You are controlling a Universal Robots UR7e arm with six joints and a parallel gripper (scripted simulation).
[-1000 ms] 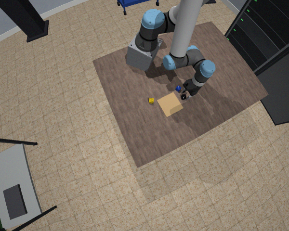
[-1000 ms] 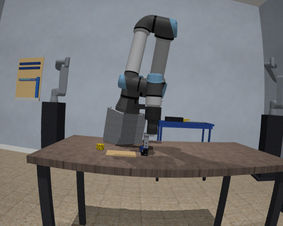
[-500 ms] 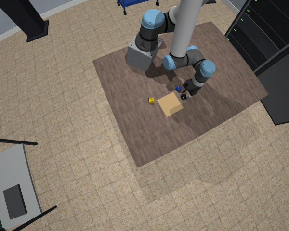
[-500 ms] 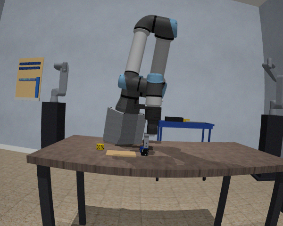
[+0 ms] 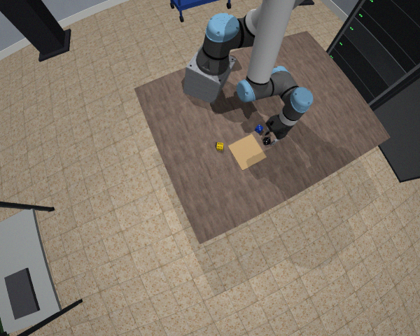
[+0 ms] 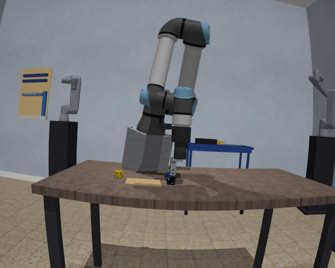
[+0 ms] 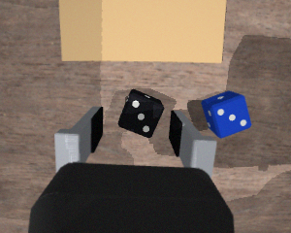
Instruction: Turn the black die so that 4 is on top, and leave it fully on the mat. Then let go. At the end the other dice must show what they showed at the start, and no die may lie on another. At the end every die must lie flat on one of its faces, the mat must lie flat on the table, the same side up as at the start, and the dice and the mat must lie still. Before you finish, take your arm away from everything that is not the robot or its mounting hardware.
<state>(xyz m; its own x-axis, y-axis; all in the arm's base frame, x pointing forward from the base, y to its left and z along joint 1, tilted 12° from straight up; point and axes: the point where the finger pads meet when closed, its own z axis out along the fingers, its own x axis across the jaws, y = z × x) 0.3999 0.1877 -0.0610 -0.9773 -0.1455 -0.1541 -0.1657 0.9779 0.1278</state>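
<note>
Blue cart (image 6: 219, 148), wall poster (image 6: 34, 92)

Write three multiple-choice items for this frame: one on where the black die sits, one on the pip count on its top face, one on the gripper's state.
1. Where is the black die?
A. on the mat
B. on the table beside the mat, between the fingers
C. on top of the blue die

2. How many pips show on its top face?
A. three
B. six
C. one

3. What is the gripper doing?
A. shut on the black die
B. open, holding nothing
C. shut on the blue die

Answers:
1 B, it lies on bare wood short of the mat.
2 A, three white pips in a diagonal.
3 B, gaps show between both fingers and the die; the blue die lies outside.
</note>
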